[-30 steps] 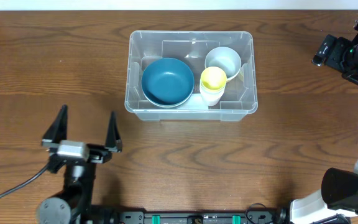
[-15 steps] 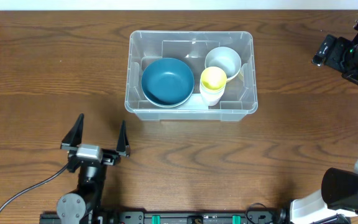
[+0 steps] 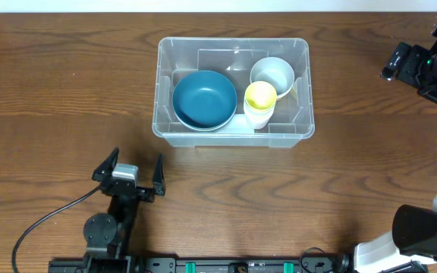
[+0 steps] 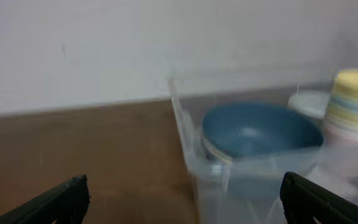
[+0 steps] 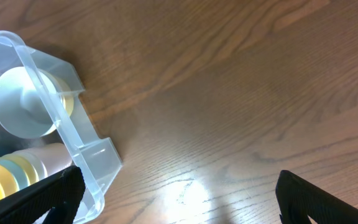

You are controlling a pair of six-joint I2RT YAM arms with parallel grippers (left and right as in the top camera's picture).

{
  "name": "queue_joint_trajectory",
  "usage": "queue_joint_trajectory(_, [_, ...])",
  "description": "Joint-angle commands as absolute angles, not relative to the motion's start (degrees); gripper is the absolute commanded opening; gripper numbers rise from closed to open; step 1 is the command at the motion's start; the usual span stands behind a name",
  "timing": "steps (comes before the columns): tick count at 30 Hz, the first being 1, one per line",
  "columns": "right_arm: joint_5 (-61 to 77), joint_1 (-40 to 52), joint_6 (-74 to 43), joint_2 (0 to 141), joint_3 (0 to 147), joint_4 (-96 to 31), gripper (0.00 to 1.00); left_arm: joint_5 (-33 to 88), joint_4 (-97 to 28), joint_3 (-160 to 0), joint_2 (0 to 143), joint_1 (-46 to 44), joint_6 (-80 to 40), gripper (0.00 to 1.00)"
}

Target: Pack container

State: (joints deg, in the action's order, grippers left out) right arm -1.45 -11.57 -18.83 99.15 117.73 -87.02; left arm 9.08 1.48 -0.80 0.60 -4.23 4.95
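The clear plastic container point(image 3: 165, 129) stands at the table's middle back. Inside it sit a blue bowl point(image 3: 204, 99), a whitish bowl point(image 3: 271, 75) and a stack of cups with a yellow one on top point(image 3: 260, 97). My left gripper point(image 3: 133, 171) is open and empty, in front of the container and to its left. In the left wrist view the container point(image 4: 191, 168), blue bowl point(image 4: 260, 130) and cup stack point(image 4: 353, 99) show blurred between the open fingers point(image 4: 182, 202). My right gripper point(image 5: 176, 196) is open and empty over bare wood, right of the container's corner point(image 5: 95, 158).
The right arm's body point(image 3: 423, 64) sits at the table's far right edge. A black cable point(image 3: 44, 220) runs from the left arm toward the front edge. The whitish bowl shows tilted inside the container in the right wrist view point(image 5: 20, 102).
My left gripper has moved right and back toward the front edge, its fingers still open. The right arm and the container's contents have not moved.
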Motion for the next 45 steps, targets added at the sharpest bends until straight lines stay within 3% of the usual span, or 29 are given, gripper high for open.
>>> queue_joint_trajectory(1, [-1.45, -11.68, -18.81, 98.59, 118.39, -87.05, 0.99, 9.89, -2.00, -0.23, 0.08, -3.86, 5.52, 0.98])
queue_joint_trajectory(35, [-1.45, -11.55, -18.81, 98.70, 118.39, -87.05, 0.99, 9.87, -3.20, -0.23, 0.23, -3.88, 5.50, 0.98])
queue_joint_trajectory(45, [-2.39, -2.26, -18.76, 95.15, 118.39, -86.74, 0.99, 9.87, -3.20, -0.23, 0.23, -3.86, 5.52, 0.98])
